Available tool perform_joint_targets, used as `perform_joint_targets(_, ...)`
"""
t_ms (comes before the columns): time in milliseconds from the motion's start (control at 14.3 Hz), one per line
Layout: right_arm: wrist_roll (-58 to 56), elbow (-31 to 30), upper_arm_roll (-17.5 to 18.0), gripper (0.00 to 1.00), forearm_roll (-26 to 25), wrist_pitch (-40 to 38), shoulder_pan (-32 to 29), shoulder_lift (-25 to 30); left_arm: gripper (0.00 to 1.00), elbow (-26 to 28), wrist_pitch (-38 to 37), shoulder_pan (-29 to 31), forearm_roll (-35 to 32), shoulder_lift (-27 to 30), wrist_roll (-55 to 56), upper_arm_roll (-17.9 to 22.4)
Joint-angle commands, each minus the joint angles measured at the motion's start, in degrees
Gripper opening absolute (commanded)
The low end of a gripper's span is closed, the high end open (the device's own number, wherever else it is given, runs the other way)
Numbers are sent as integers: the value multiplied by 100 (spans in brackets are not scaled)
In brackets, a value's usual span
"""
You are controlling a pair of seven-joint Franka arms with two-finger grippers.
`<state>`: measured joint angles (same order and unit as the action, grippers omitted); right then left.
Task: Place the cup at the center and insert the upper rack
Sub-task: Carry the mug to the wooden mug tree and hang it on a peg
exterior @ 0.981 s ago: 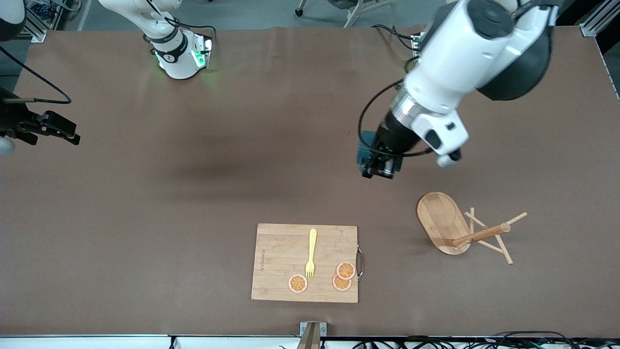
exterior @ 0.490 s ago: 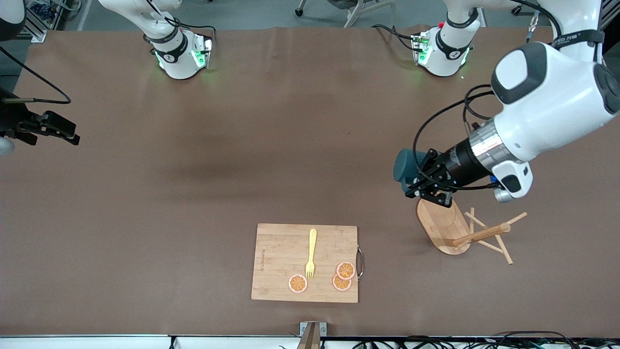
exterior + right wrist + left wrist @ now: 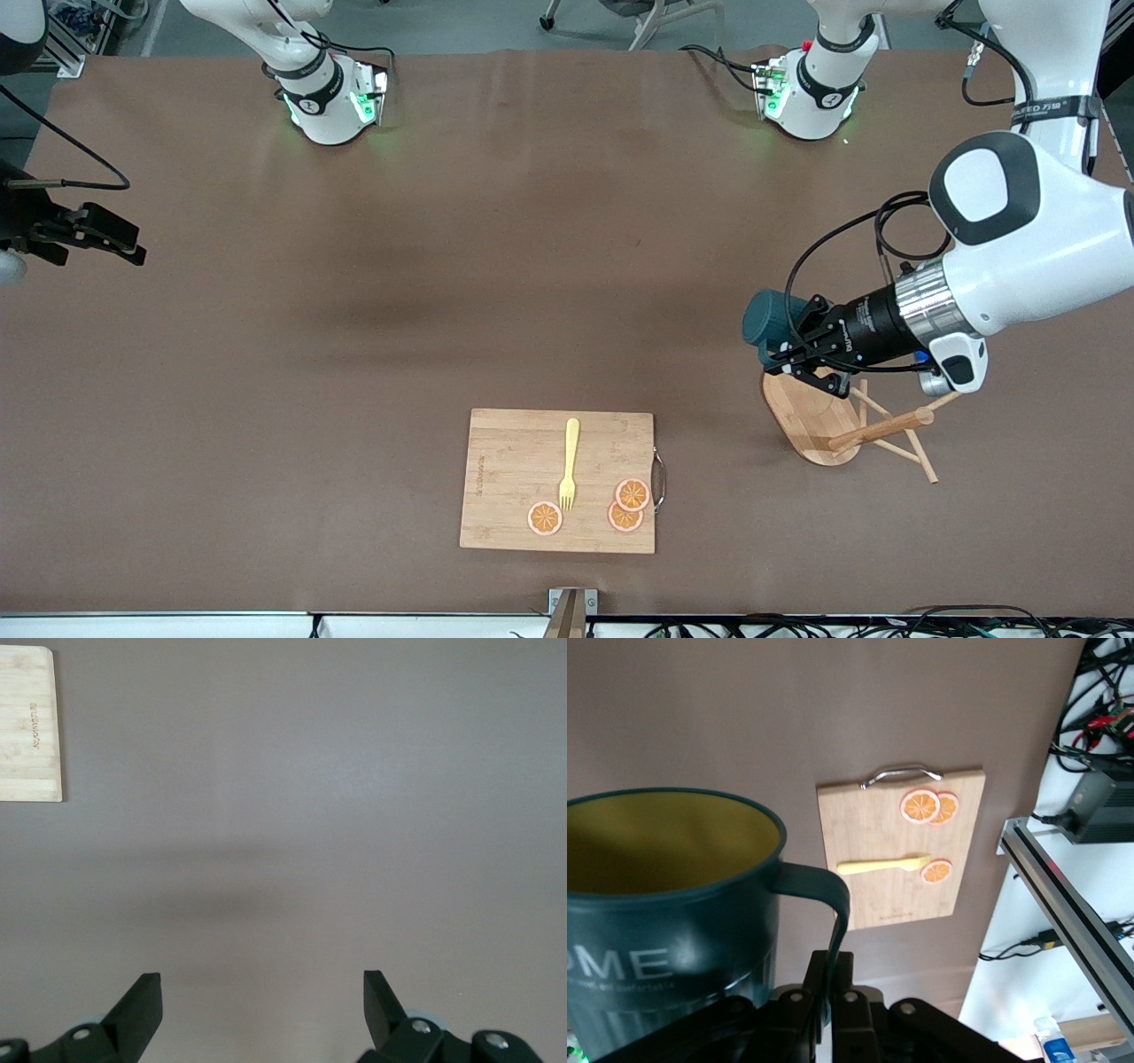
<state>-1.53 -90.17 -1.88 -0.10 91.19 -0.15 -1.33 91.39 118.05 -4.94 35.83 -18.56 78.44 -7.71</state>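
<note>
I see my left gripper (image 3: 791, 351) clamped on the teal cup (image 3: 767, 319), in the air over the mug tree's (image 3: 846, 424) oval base; the tree stands upright. My right gripper (image 3: 106, 237) waits, jaws apart.

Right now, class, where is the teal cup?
The cup is off the table, held by its handle in the shut left gripper, over the table just above the mug tree's oval base, toward the left arm's end.
</note>
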Motion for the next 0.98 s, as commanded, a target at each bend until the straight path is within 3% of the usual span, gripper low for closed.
perform_joint_targets(0, -14, -88, 21, 100, -52, -4, -20, 106, 1, 255, 51, 177, 134, 46, -565, -37)
perform_joint_targets(911, -14, -88, 21, 100, -52, -31, -29, 106, 1, 177, 95, 362, 46, -288, -1234, 7)
